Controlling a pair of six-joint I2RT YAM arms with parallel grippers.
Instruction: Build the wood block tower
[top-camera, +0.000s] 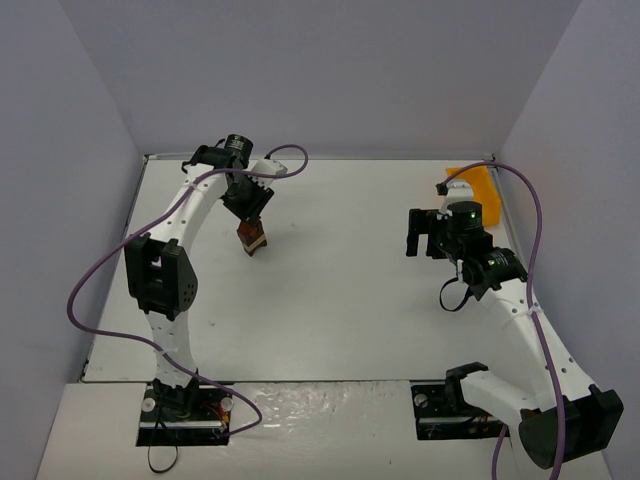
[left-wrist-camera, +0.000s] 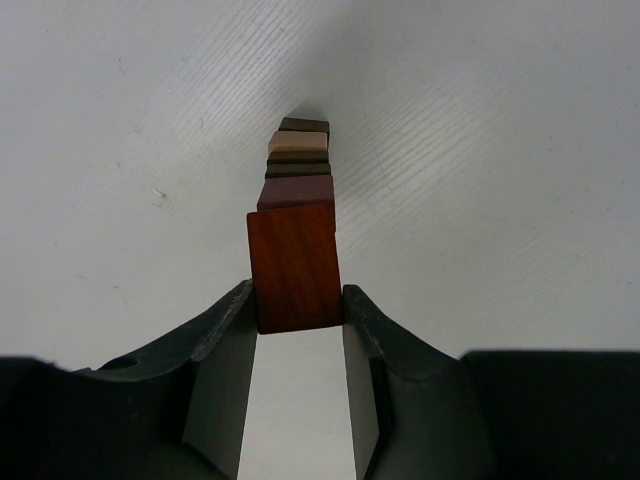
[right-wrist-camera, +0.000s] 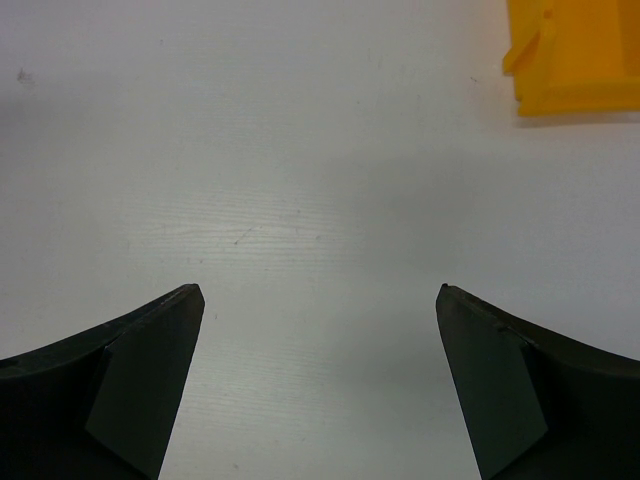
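1. Tower (top-camera: 252, 238) stood on the table (top-camera: 340, 300), directly under the left tool (left-wrist-camera: 298, 295). It was a narrow stack, one piece wide.
2. The reddish top block (left-wrist-camera: 295, 265) was smooth finished wood with fine grain showing, flat faces and square edges. The lower pieces (left-wrist-camera: 298, 150) ran dark brown, pale tan, dark brown. They looked like thin slabs with their edges roughly in line.
3. Left tool was clamped on the reddish top block, one pad flat on each side face. I couldn't tell whether the block sat fully on the piece beneath.
4. Handling, my read: the pieces are light, rigid and slick-faced, and nothing bonds the stack. A side load or twist on release would likely topple it. The best hold is on opposite flat sides, centred and square, then open evenly and lift straight up.
5. Right tool (right-wrist-camera: 320, 290) was well to the right of the tower, jaws wide apart, nothing between them, over bare table.
6. Yellow bin (right-wrist-camera: 575, 55) sat beyond that tool, far from the tower. It was hard moulded plastic, contents not visible.
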